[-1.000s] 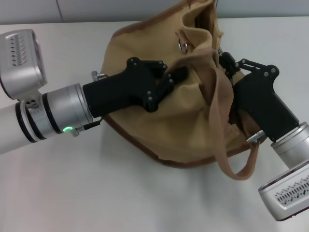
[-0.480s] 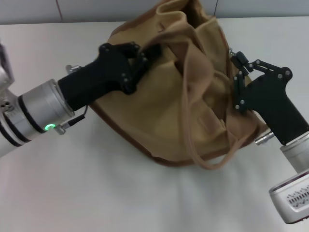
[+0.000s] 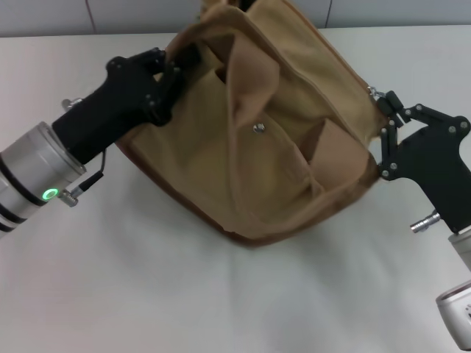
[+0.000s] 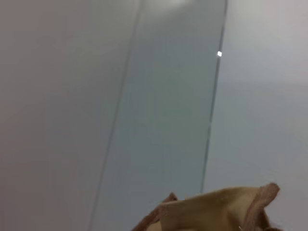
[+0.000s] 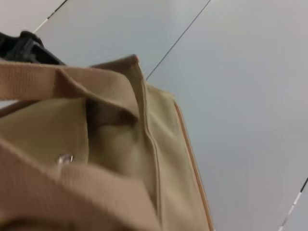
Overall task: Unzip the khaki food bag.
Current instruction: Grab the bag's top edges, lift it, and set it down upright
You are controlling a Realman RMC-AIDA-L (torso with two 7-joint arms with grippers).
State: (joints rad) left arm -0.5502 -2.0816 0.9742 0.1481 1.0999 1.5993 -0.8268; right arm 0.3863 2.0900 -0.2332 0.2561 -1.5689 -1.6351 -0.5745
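The khaki food bag (image 3: pixel 309 125) lies tilted on the white table (image 3: pixel 147 294), its front pocket and silver snap (image 3: pixel 257 128) facing up. One wide handle (image 3: pixel 243 95) drapes across the front. My left gripper (image 3: pixel 179 62) is shut on the bag's top left edge. My right gripper (image 3: pixel 387 103) is shut at the bag's right end, where a small metal piece (image 3: pixel 372 92) shows by its fingertips. The bag hangs stretched between the two. A corner of the bag shows in the left wrist view (image 4: pixel 216 211). The right wrist view shows the bag's front (image 5: pixel 120 159) and snap (image 5: pixel 65 159).
The white table spreads in front of the bag and to both sides. A grey wall (image 3: pixel 110 15) runs along the table's far edge. The left arm's black gripper also shows far off in the right wrist view (image 5: pixel 24 45).
Both grippers have drawn apart, the left one to the left and back, the right one to the right. The bag has turned and stretched out, and the snap pocket now faces up.
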